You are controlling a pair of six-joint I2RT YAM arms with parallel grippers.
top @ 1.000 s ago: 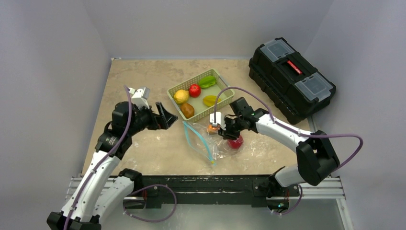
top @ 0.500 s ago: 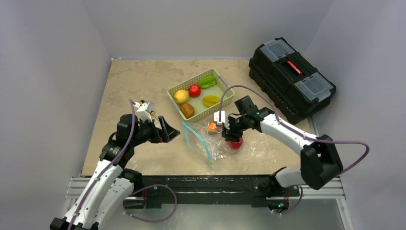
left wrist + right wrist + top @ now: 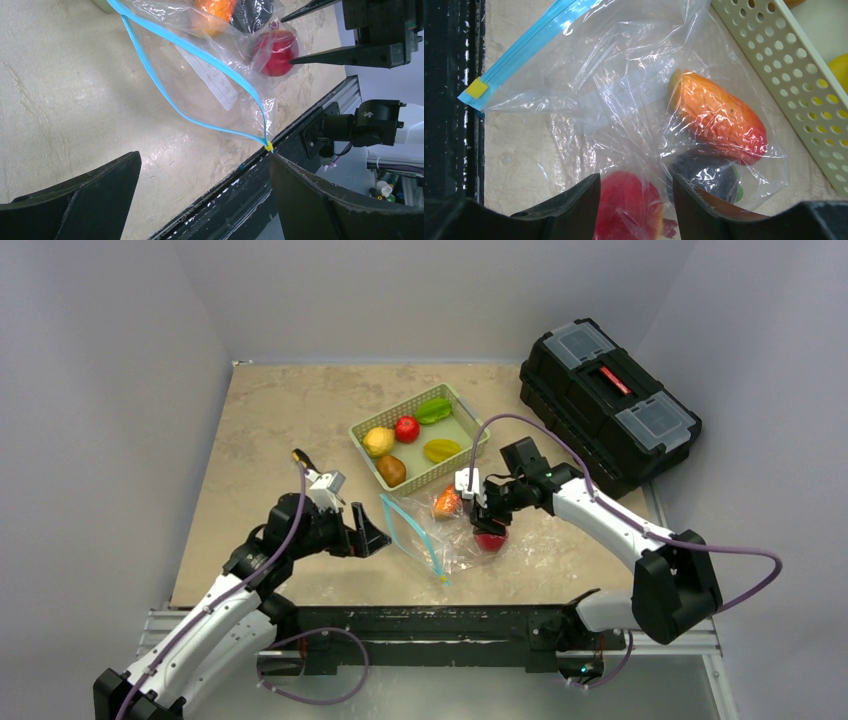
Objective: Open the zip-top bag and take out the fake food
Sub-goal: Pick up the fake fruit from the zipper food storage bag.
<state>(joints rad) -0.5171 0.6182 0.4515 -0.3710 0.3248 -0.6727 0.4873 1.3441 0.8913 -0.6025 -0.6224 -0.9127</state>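
The left end effector (image 3: 370, 538), spread wide, should pinch just one blue zipper lip (image 3: 200, 56) of the zip-top bag (image 3: 425, 535). The right end effector (image 3: 636, 178) hangs parted astride the red fruit (image 3: 624, 202).

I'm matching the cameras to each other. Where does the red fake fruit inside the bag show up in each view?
Top external: the red fake fruit sits right of centre, inside the zip-top bag.
Left wrist: upper right.
Right wrist: bottom centre.
Shared landmark: the bag's yellow zipper slider.
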